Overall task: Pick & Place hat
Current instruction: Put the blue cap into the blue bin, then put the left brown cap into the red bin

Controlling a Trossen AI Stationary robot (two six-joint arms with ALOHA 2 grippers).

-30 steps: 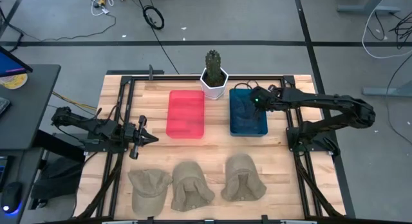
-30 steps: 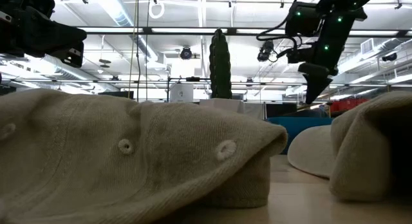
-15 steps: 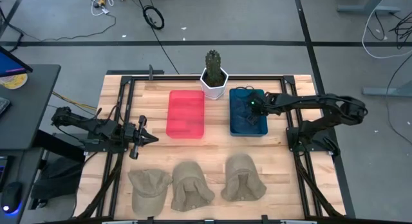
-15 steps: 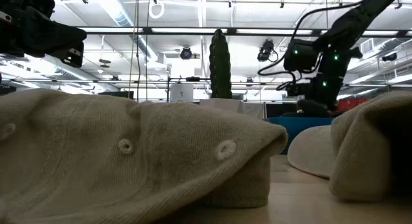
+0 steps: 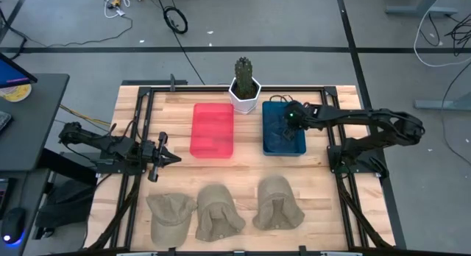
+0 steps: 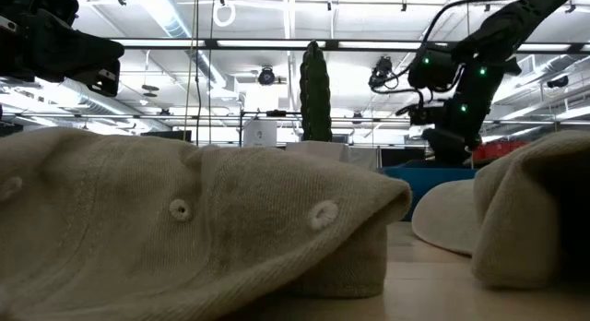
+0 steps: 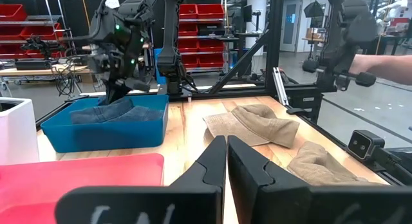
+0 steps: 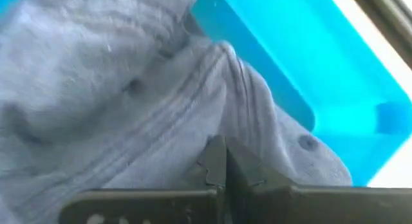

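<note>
The right tool (image 5: 285,122) is hanging low over the blue plastic bin (image 5: 284,153) on the far right of the wooden surface (image 5: 246,171), its tip reaching down to the dark grey fabric hat (image 5: 282,137) lying crumpled inside that bin. In the right wrist view the two fingers are pressing tight together against the cloth (image 8: 129,89); whether a fold is lying pinched between them cannot be told. From the left wrist view a ridge of the hat (image 7: 119,111) is standing up just under that tool (image 7: 119,89).

The left tool (image 5: 160,157) is waiting at the left side of the surface, its fingers closed with nothing between them.

Three tan fabric hats (image 5: 171,212) (image 5: 219,212) (image 5: 278,204) are sitting in a row along the near edge, well apart from the bin. A flat red plastic tray (image 5: 213,129) is lying left of the bin, and a green cactus in a white pot (image 5: 245,87) is standing at the far edge between them.

The hat is looking soft, light and floppy, so it is likely going to sag and fold when lifted. A raised fold of the crown or the stiffer brim is probably offering the surest hold; a flat stretch of cloth would likely be slipping free.
</note>
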